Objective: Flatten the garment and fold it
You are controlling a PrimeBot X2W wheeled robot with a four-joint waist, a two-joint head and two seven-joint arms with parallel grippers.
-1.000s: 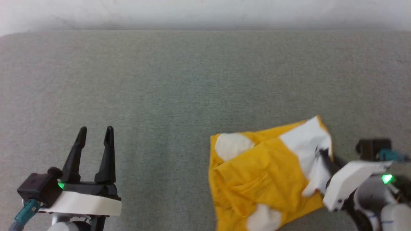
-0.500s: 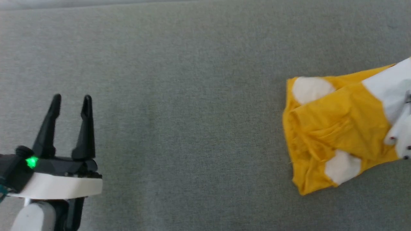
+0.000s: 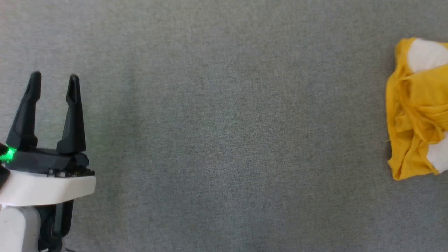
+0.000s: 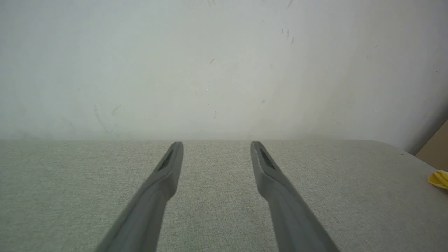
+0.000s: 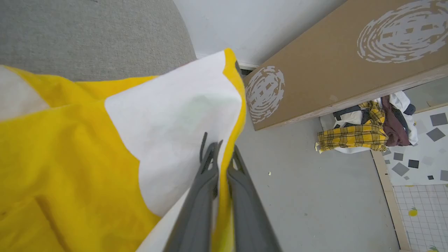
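Far left, above the grey fabric surface (image 3: 224, 140): left gripper (image 3: 55, 75) spread wide, gripping nothing, well apart from the garment (image 3: 416, 105). Toward the head view's right edge, bunched yellow cloth with white patches, lying on that surface and partly cut off. Furthest right, right gripper (image 5: 224, 148) pinched shut on the garment's white-and-yellow edge, with the floor (image 5: 315, 196) and a cardboard box (image 5: 332, 63) beyond.

The garment (image 3: 416, 112) is soft, matt, creased cloth lying on a table (image 3: 224, 140) covered in finely woven grey fabric.
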